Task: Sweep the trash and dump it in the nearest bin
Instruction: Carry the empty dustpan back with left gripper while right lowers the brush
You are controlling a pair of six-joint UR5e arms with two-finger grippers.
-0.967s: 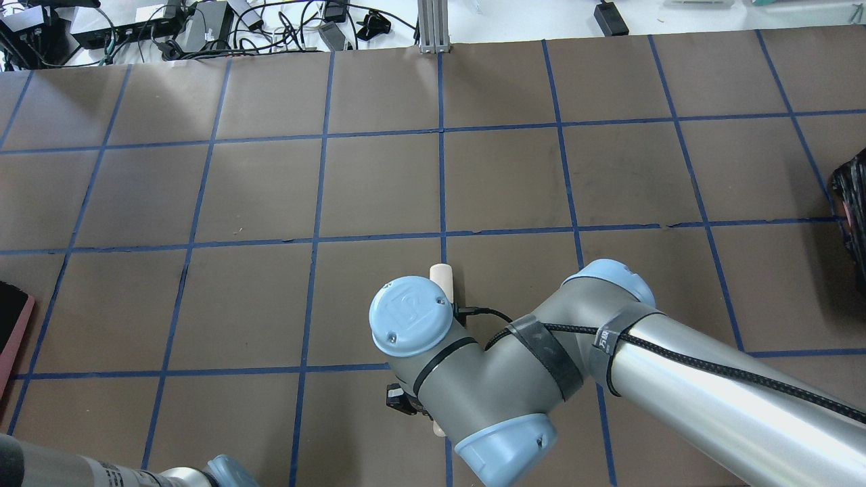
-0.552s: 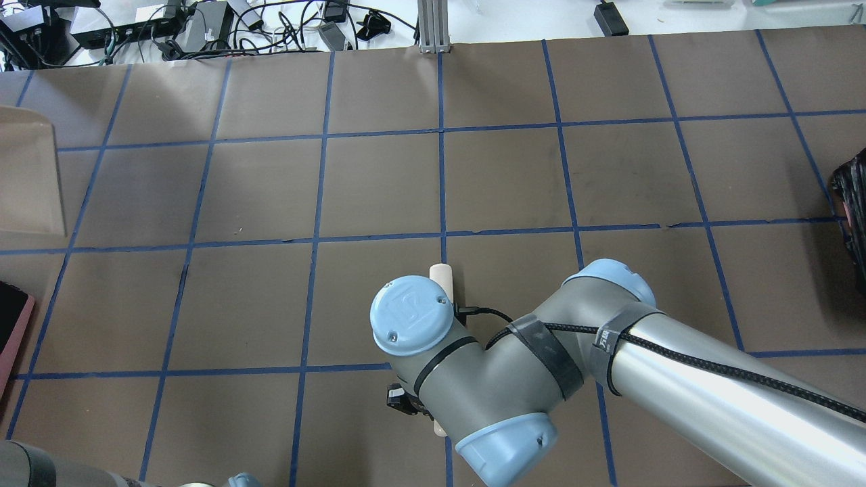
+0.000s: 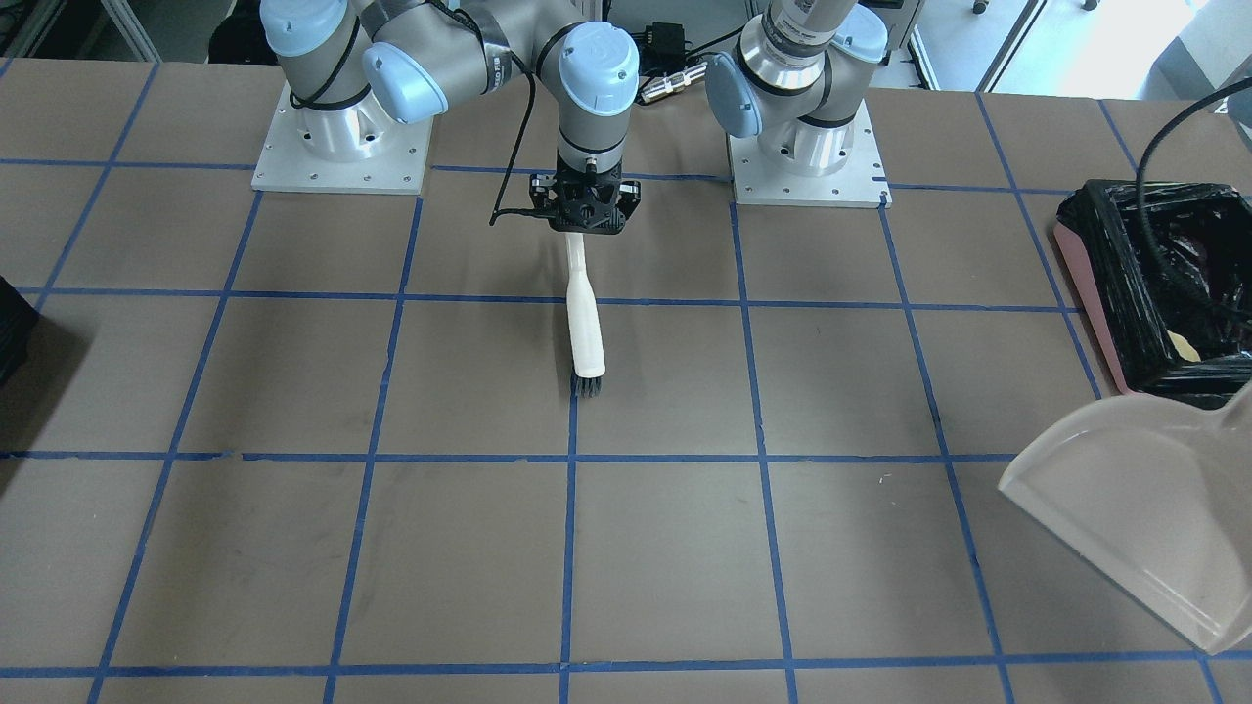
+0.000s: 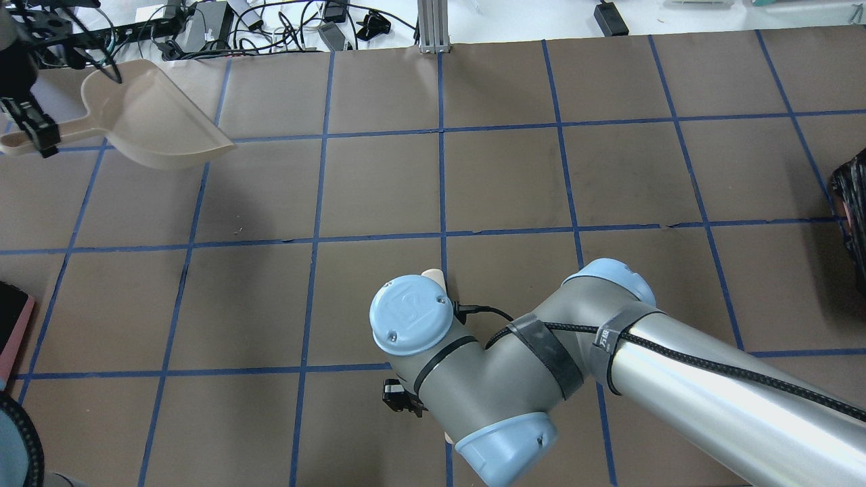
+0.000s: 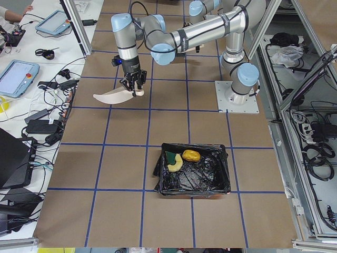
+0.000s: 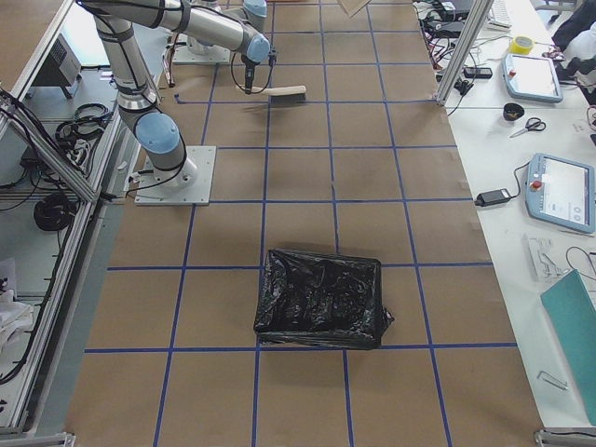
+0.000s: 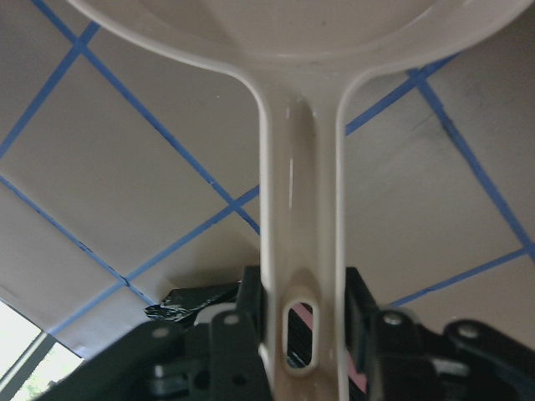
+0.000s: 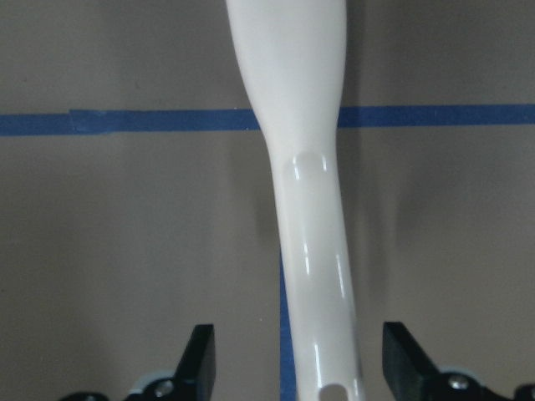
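The trash lies inside the bin point(image 5: 205, 179), a pink box point(image 3: 1084, 284) lined with a black bag: a yellow-green block point(image 5: 170, 157), a golden-brown lump point(image 5: 190, 156) and a tan crescent point(image 5: 177, 165). My left gripper point(image 7: 301, 311) is shut on the handle of the white dustpan point(image 4: 155, 122), held in the air beyond the bin; its scoop point(image 3: 1125, 518) looks bare. My right gripper point(image 8: 299, 359) stands open, its fingers point(image 8: 199, 355) apart on either side of the white brush handle point(image 8: 313, 251). The brush point(image 3: 585, 332) points away from the robot's base.
A second bin lined with a black bag point(image 6: 321, 298) stands at the table's end on the robot's right, also seen as the bin's edge point(image 4: 854, 223). Blue tape lines grid the brown table. Cables and boxes point(image 4: 169, 27) lie past the far edge.
The dustpan has swung into the overhead view at the far left, moving rightward with the left gripper. The brush tip has shifted slightly left under the right wrist.
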